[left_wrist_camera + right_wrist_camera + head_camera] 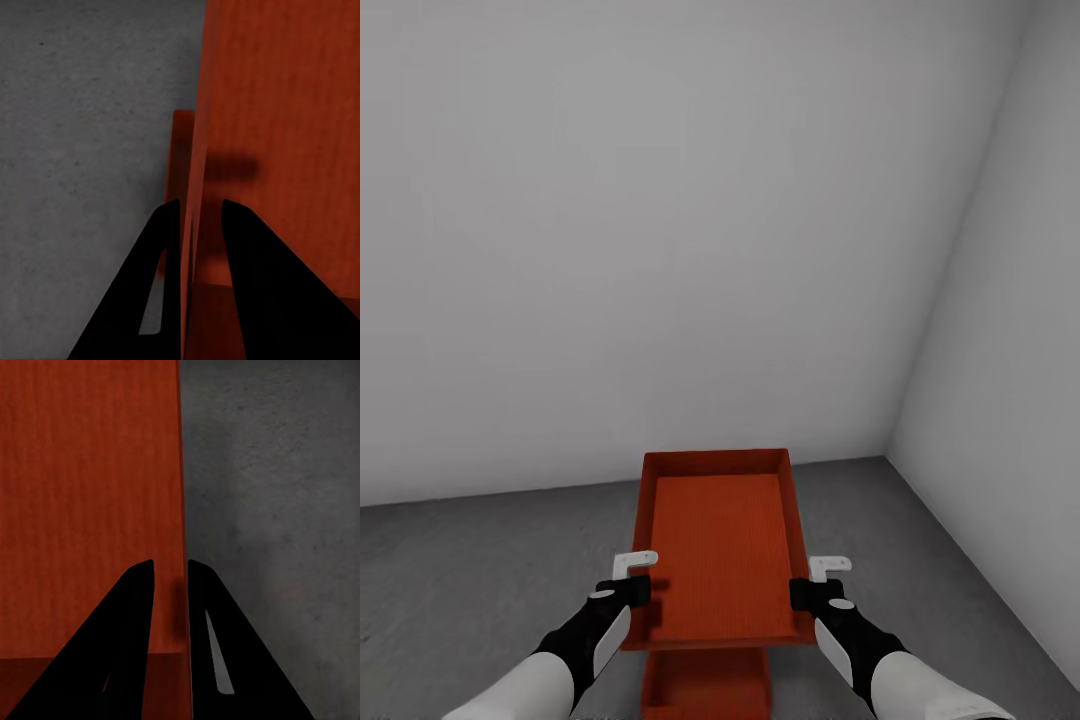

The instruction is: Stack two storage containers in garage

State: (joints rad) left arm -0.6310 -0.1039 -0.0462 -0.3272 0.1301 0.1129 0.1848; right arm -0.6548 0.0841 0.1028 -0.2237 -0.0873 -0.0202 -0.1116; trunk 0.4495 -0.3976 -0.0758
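While both arms are carrying the upper orange-red lidless ribbed container (pixel 720 545) level by its long walls, the head view is showing the lower identical container (pixel 705 690) at 6 o'clock on the dark grey concrete floor (pixel 480 570), so stacking appears imminent. Both bins are showing empty.

Left wrist view: the left gripper (pixel 201 217) is pinching the left wall, nearly closed.

Right wrist view: the right gripper (pixel 171 577) is pinching the right wall likewise.
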